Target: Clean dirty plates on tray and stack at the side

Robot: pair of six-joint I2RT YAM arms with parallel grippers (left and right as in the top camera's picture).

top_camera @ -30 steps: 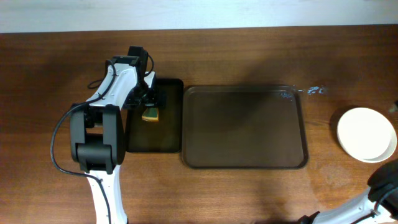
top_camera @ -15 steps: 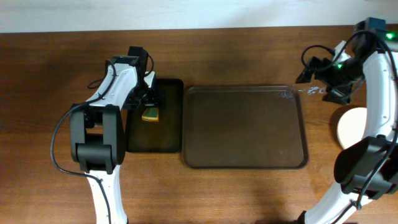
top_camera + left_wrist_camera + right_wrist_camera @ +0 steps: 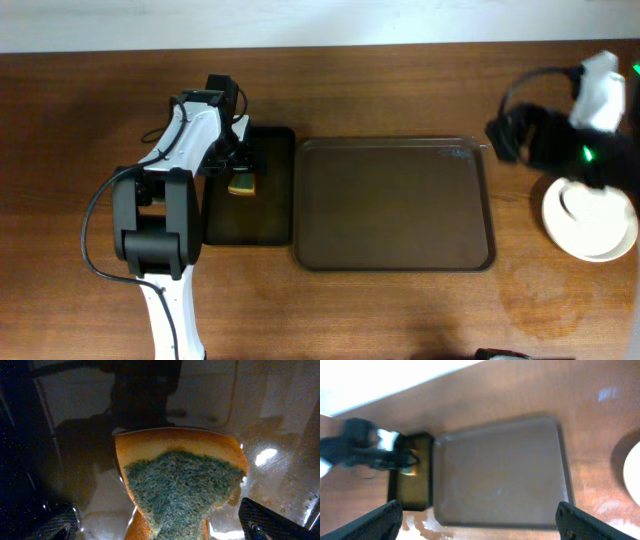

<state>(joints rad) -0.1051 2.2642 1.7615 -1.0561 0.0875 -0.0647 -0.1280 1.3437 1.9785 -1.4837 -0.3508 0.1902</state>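
White plates (image 3: pixel 592 222) sat stacked on the table (image 3: pixel 400 310), off the brown tray (image 3: pixel 392 205), and both grippers had their fingers apart.

The stack lay near the tray's right short edge without touching it; the overhead view was too smeared there to count the plates, though it looked like more than one. The right arm (image 3: pixel 575 140) hung blurred above the stack's far edge, and its wrist view showed the right gripper (image 3: pixel 482 521) spread wide, holding nothing. The left gripper (image 3: pixel 162 524) hovered over the narrow black tray (image 3: pixel 245 225) just left of the brown one, fingers parted on either side of a yellow sponge (image 3: pixel 182 480) with its green scouring face up, neither finger touching it.
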